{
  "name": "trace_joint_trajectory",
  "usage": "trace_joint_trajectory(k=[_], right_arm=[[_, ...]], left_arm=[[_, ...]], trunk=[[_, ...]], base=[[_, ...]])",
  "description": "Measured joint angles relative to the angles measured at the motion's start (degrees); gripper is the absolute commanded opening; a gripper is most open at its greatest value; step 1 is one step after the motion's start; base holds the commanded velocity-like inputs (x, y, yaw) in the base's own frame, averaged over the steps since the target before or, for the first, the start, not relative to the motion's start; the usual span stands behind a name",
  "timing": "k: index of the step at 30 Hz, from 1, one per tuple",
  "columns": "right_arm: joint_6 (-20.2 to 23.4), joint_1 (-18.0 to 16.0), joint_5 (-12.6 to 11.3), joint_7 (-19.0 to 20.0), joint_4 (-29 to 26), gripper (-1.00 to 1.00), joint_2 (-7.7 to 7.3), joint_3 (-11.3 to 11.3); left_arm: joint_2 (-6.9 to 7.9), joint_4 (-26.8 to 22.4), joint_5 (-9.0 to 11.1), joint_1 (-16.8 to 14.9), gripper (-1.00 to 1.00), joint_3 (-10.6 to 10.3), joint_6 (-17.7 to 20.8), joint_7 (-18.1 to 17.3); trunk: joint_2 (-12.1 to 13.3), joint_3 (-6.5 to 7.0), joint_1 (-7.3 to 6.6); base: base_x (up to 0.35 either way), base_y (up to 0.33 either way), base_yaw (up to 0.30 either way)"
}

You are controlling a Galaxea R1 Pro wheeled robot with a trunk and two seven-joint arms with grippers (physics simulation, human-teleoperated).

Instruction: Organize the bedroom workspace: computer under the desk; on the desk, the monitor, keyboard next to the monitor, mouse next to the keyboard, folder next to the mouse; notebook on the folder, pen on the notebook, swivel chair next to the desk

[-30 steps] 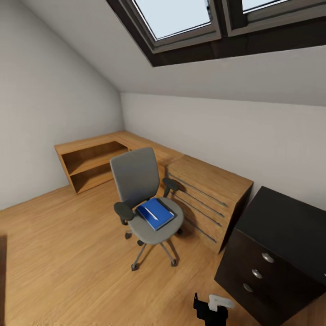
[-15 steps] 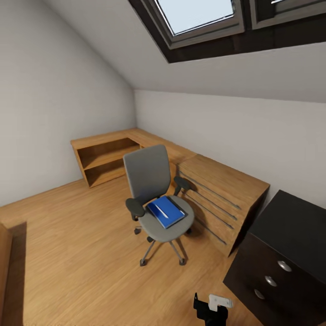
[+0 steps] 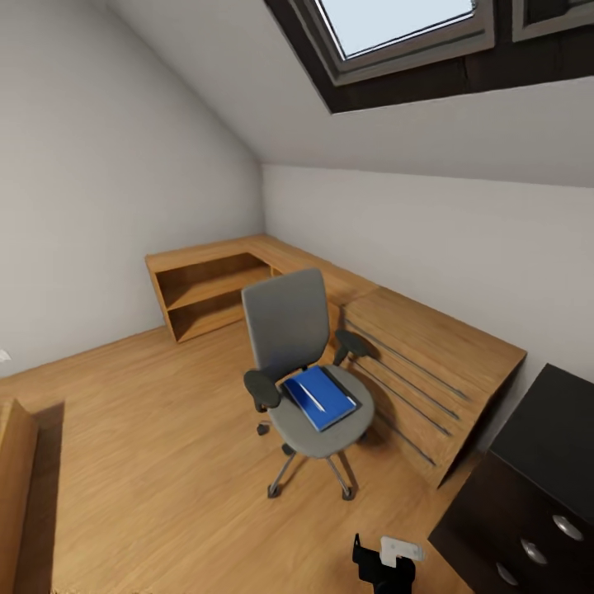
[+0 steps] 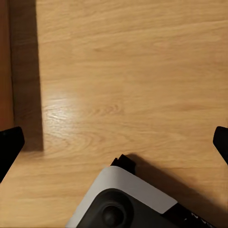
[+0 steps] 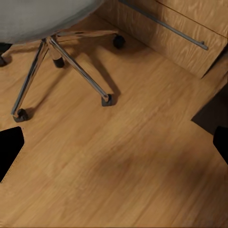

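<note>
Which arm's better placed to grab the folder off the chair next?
Right, probably. The right gripper is open over floor beside the swivel chair base; the left gripper, also open, faces bare floor. The folder on the seat is out of reach, so the base must close in.

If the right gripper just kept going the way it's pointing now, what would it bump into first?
Most likely the bare wood floor. The right gripper looks down at open boards. The swivel chair and its chrome legs lie off to one side of that line, though depth is hard to judge.
</note>
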Motion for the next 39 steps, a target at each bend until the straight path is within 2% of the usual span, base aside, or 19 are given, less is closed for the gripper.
trace_joint_trajectory(k=[4, 10, 18, 19, 20, 22, 24, 27, 31, 33, 35, 36, 37, 39], right_arm=[[0.0, 0.0, 0.0, 0.0, 0.0, 1.0, 0.0, 0.0], [0.0, 0.0, 0.1, 0.0, -0.1, 1.0, 0.0, 0.0], [0.0, 0.0, 0.5, -0.1, -0.2, 1.0, -0.08, 0.0], [0.0, 0.0, 1.0, -0.1, -0.2, 1.0, -0.08, 0.0], [-0.1, 0.0, 3.7, -0.2, -0.2, 1.0, -0.13, 0.0], [-0.6, 0.0, 5.0, -0.1, -0.2, 1.0, -0.25, 0.0], [-2.1, 0.0, 5.8, 0.0, -0.3, 1.0, -1.27, 0.0], [-2.3, 0.0, 6.0, 0.2, -0.8, 1.0, -2.89, 0.4], [-1.5, -0.1, 6.3, 0.5, -5.2, 1.0, -3.76, 1.0], [1.3, -0.2, 6.4, 0.7, -11.0, 1.0, -4.49, 1.2], [6.0, -0.3, 6.4, 0.9, -15.7, 1.0, -5.1, 1.3], [10.1, -0.4, 6.3, 1.5, -18.3, 1.0, -5.77, 1.3], [14.3, -0.6, 6.3, 2.8, -20.2, 1.0, -6.68, 1.3], [17.8, -1.0, 6.2, 4.9, -21.5, 1.0, -7.73, 1.3]], left_arm=[[-0.07, 0.0, -0.1, 0.0, 1.0, -0.1, 0.0, -0.2], [-0.09, 0.1, -0.3, 0.0, 1.0, -0.2, 0.1, -2.5], [-0.18, 0.0, -0.5, 0.0, 1.0, -0.2, 0.1, -2.9], [-0.18, 0.0, -0.5, 0.0, 1.0, -0.2, 0.1, -2.9], [-0.18, 0.0, -0.5, 0.0, 1.0, -0.3, 0.1, -2.9], [-0.18, 0.0, -0.5, 0.0, 1.0, -0.3, 0.1, -2.9], [-0.11, -0.1, -1.6, 0.0, 1.0, -1.5, 0.3, -2.9], [-0.28, -0.2, -4.9, 0.0, 1.0, -1.9, 0.3, -3.0], [-1.1, -0.2, -7.3, 0.0, 1.0, -2.0, 0.3, -3.0], [-1.47, -0.2, -8.8, 0.0, 1.0, -2.0, 0.4, -3.0], [-1.57, -0.1, -9.4, 0.0, 1.0, -2.0, 0.4, -3.0], [-1.58, -0.1, -9.6, 0.0, 1.0, -2.0, 0.5, -3.0], [-1.55, 0.0, -9.8, 0.0, 1.0, -2.0, 0.5, -3.0], [-1.53, 0.0, -9.9, 0.0, 1.0, -2.0, 0.5, -3.0]], trunk=[[0.0, 0.0, -0.01], [0.0, 0.0, -0.01], [0.0, 0.0, 0.02], [0.0, 0.0, 0.02], [0.0, 0.0, 0.02], [0.0, 0.0, 0.02], [0.0, 0.0, 0.0], [0.0, 0.0, -0.01], [0.0, 0.0, -0.01], [0.0, 0.0, -0.02], [0.0, 0.0, -0.02], [0.0, 0.0, -0.02], [0.0, 0.0, -0.02], [0.0, 0.0, -0.02]], base=[[0.27, 0.083, 0.272], [0.299, 0.026, 0.277], [0.044, 0.002, 0.278], [0.001, 0.0, 0.279], [0.001, 0.0, 0.279], [0.042, 0.0, 0.183], [0.196, 0.0, 0.046], [0.282, 0.0, 0.016], [0.315, 0.0, 0.005], [0.326, 0.0, 0.002], [0.328, 0.0, 0.001], [0.329, 0.0, 0.0], [0.329, 0.0, 0.0], [0.33, 0.0, 0.0]])
